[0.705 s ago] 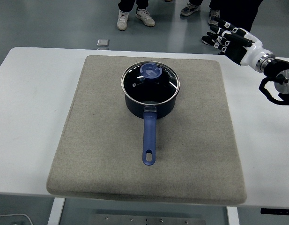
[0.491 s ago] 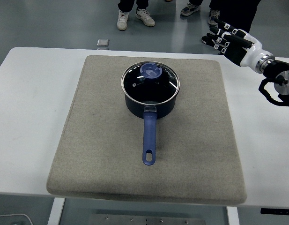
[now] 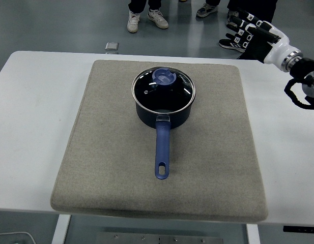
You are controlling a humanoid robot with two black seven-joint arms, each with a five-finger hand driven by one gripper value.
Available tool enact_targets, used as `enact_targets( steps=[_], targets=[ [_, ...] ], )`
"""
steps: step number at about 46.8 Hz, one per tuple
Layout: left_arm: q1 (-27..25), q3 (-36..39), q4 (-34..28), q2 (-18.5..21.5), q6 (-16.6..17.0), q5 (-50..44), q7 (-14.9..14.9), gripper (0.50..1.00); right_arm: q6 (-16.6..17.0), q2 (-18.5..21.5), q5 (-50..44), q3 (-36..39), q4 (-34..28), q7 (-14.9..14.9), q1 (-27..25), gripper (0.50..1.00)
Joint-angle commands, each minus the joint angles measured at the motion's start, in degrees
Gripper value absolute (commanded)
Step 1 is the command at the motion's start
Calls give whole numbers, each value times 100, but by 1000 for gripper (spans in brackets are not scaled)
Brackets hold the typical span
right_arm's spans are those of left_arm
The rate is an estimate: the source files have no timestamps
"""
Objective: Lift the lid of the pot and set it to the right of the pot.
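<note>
A dark blue pot [image 3: 162,114] stands on the grey mat [image 3: 116,168], a little behind its middle. Its long blue handle [image 3: 162,149] points toward the near edge. A glass lid [image 3: 163,89] with a steel rim and a blue knob [image 3: 164,77] sits closed on the pot. My right hand [image 3: 251,35] is high at the far right, above the table's back edge and well away from the pot. Its fingers are spread and hold nothing. The left arm is out of view.
The mat covers the middle of the white table [image 3: 29,117]. Bare mat lies to the right of the pot [image 3: 223,117]. People's feet in shoes [image 3: 146,19] stand on the floor beyond the table. A small grey object [image 3: 112,47] lies on the floor.
My right hand has risen and drawn back toward the top right corner. The pot and lid have not moved.
</note>
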Motion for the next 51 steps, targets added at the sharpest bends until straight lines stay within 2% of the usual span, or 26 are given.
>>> enact_targets(
  steps=[1,29,43,51],
  targets=[
    [1,5,3,0,-8,0,0,1000,11,0,-10,0,-1,6,-5,921],
    [1,5,3,0,0,0,0,1000,73,17,-98,-53,-71,14,135,921],
    [1,-4,3,0,1,0,0,1000,-33,44,-950,-62,60,14,355,919],
    [1,5,3,0,1,0,0,1000,-182,9,-1758,-88,377,14,539,919]
  ],
)
